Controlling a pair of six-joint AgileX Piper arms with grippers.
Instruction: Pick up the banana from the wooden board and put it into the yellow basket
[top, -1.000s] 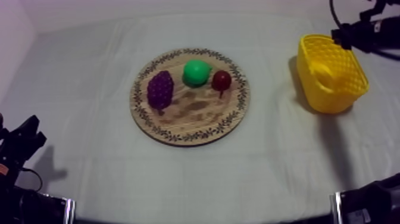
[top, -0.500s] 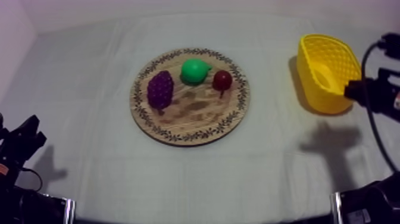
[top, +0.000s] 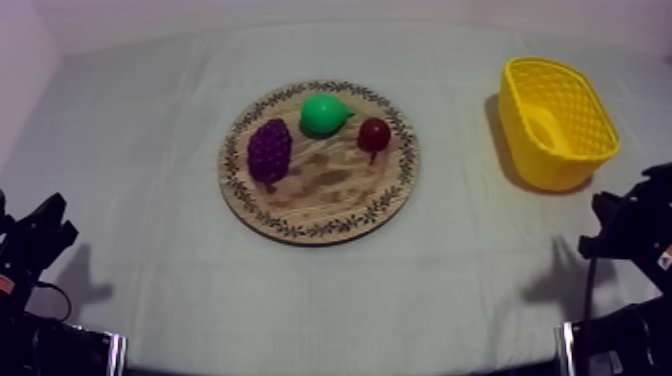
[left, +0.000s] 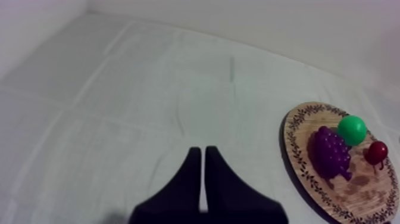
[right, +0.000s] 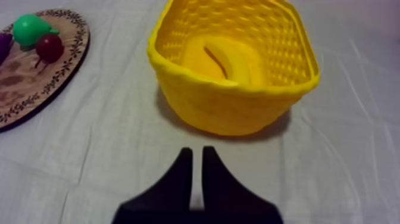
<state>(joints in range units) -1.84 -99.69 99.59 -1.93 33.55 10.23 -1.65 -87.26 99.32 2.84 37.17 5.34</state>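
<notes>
The yellow banana (right: 229, 59) lies curled inside the yellow basket (right: 232, 107), which stands at the table's right (top: 520, 110); from above the banana (top: 545, 125) shows against the basket floor. My right gripper (right: 196, 152) is shut on nothing, its tips on the near side of the basket and a short way from its wall. In the top view my right gripper (top: 605, 215) sits low at the right edge. The wooden board (top: 300, 228) is in the middle. My left gripper (left: 199, 152) is shut and empty, low at the left (top: 50, 225).
On the board lie purple grapes (top: 269, 150), a green pear (top: 325, 116) and a small red fruit (top: 373, 133). The left wrist view shows the board (left: 297, 167) off to one side, with bare cloth ahead of the fingers.
My right arm has drawn back from over the basket to the lower right edge, and its fingers have come together. The banana stays in the basket. The left arm is still.
</notes>
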